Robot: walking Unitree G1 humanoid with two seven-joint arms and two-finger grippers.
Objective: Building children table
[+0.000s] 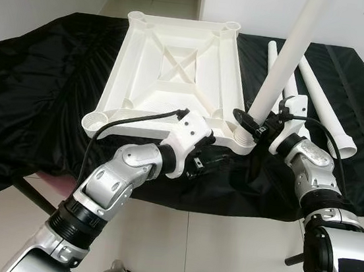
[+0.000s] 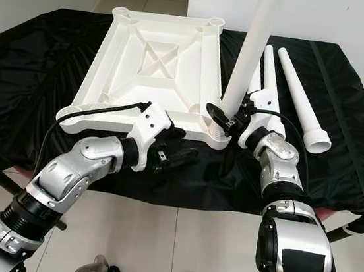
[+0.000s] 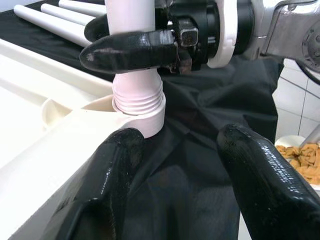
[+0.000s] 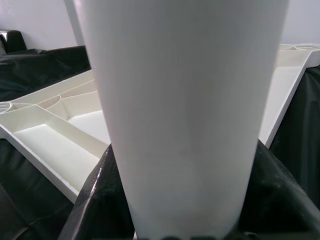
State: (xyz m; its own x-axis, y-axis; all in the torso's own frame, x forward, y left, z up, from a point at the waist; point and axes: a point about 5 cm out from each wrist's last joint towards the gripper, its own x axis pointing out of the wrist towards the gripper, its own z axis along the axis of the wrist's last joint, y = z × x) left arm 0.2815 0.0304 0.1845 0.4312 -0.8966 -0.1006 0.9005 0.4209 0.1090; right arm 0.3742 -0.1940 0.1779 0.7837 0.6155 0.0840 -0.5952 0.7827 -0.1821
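White plastic tabletop (image 1: 178, 62) lies upside down on a black cloth (image 1: 43, 79), ribs facing up. Right gripper (image 1: 256, 126) is clamped around the lower end of a white leg (image 1: 286, 56), which stands slightly tilted in the near right corner socket (image 1: 243, 138). The leg's top is cut off by the frame edge in both eye views. The left wrist view shows the threaded end (image 3: 138, 95) sitting in the socket with threads exposed, a detail that looks much smaller from the head camera. Left gripper (image 2: 178, 154) sits low by the tabletop's near edge, just beside that corner, fingers (image 3: 260, 180) spread wide and holding nothing; one finger is close to the socket rim, contact unclear. Three spare legs (image 2: 293, 96) lie on the cloth to the right. The left wrist view catches a bowl (image 3: 300, 155) partly cut off, with tan pieces inside, blurred. Leg dominates the right wrist view, so fingertip detail there is hard to read.
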